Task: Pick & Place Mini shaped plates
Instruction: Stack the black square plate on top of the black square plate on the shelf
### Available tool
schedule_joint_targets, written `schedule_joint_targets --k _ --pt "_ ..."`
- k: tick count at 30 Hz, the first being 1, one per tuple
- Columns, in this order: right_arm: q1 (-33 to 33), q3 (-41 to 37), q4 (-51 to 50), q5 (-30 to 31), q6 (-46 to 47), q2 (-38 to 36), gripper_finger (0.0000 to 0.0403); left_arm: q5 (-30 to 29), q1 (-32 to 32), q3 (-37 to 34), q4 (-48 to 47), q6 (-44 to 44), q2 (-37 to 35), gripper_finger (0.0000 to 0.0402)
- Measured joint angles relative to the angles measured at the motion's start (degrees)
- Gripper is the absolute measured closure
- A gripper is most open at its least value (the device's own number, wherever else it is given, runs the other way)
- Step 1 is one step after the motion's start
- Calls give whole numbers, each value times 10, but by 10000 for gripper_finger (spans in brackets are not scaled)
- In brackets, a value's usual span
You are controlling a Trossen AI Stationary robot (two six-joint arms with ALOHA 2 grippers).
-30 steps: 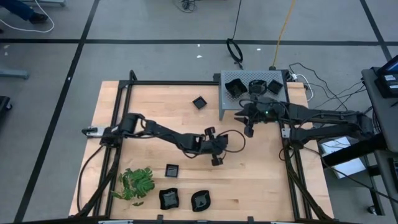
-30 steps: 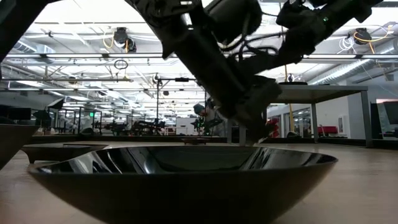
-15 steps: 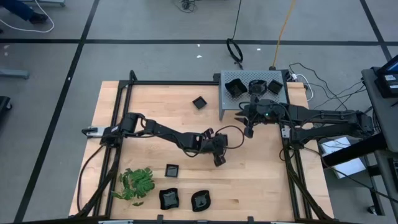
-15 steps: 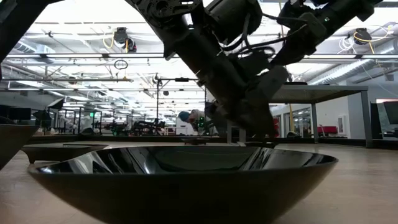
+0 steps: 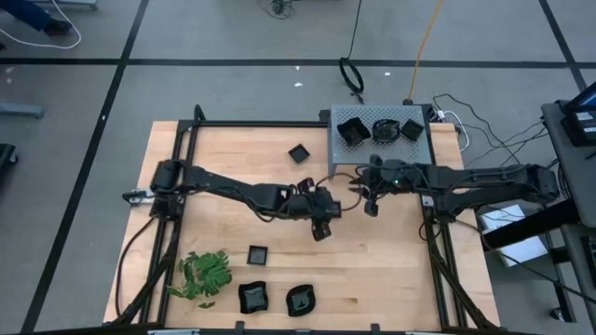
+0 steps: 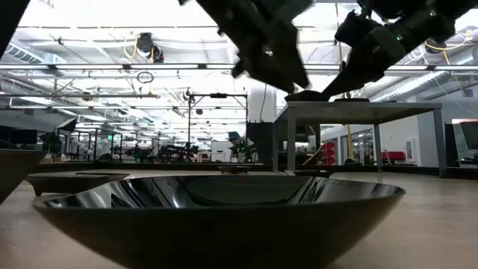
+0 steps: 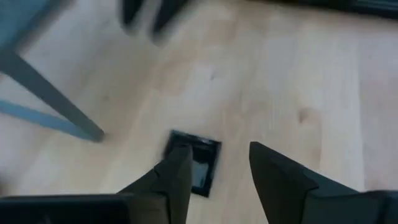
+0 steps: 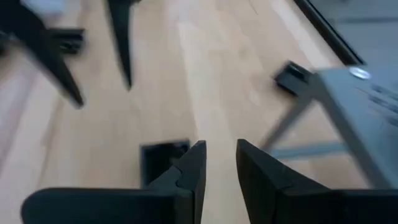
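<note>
Table point(image 5: 391, 279) is pretty scattered right now. Grey perforated box point(image 5: 336, 156) sits up at about 1 o'clock with three black mini plates point(image 5: 352, 130) on top of it. One lone small square plate point(image 5: 298, 153) rests on the wood just beside the box, toward 12 o'clock. Down at 7 o'clock there's the green sprig point(image 5: 206, 274), then a small square plate point(image 5: 257, 254) next to it and two bigger wavy-edged ones point(image 5: 252, 297) near the table's 6 o'clock edge. From the low view one of those big dishes point(image 6: 224, 217) fills the foreground, so most of the table is hidden behind it.

Both arms meet near the middle, close together and just off the box's front legs, so it's crowded in there.

Left claw point(image 5: 321, 224) is roughly dead centre, raised off the wood, fingers point(image 7: 177, 177) spread apart and empty. Its wrist cam looks down on a small square plate point(image 7: 194, 163) lying flat on the table under the fingers, not gripped.

Right claw point(image 5: 371, 207) is at about 2 o'clock from centre, in front of the box. Fingers point(image 8: 193, 165) show a narrow gap with nothing between them that I can make out. A dark square plate point(image 8: 158, 158) lies on the wood just behind its fingertip.
</note>
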Motion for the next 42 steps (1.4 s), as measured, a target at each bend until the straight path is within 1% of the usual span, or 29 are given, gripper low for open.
schedule_joint_targets --k 2,7,10,13,16,19,21,23,24,25,27,29,33,34,38,42 --pt "9 -32 67 -8 0 4 328 -7 2 0 -46 1 -30 238" --pt "29 -110 278 -8 -1 38 328 -40 9 0 -80 1 -106 238" --pt "33 -129 330 -8 0 71 325 -72 11 0 -87 -8 -146 238" --pt "34 -130 336 -9 -2 112 312 -110 12 0 -82 -21 -180 238" --pt "37 -130 351 -20 2 152 290 -149 11 0 -76 -39 -205 238" --pt "38 -129 352 -28 15 190 267 -164 12 -1 -70 -51 -230 238" --pt "37 -128 347 -45 29 211 254 -167 13 1 -40 -59 -239 238" --pt "39 -123 353 -69 41 237 245 -167 13 -2 -51 -59 -252 238" --pt "42 -119 356 -79 43 248 242 -167 13 -1 -32 -59 -253 238" --pt "47 -118 356 -83 43 254 240 -166 13 1 -19 -60 -254 238" --pt "59 -108 366 -83 35 277 239 -165 13 -1 -22 -61 -264 238" --pt "71 -104 383 -81 17 293 239 -165 12 -1 -6 -62 -267 238" --pt "84 -89 390 -79 11 324 242 -164 10 -1 -3 -61 -273 238" --pt "85 -88 387 -76 10 330 242 -163 9 -1 3 -62 -274 238" --pt "92 -82 389 -22 -22 359 243 -160 6 -1 16 -61 -275 238" --pt "93 -82 394 -19 -36 384 243 -160 2 -1 11 -62 -275 238"
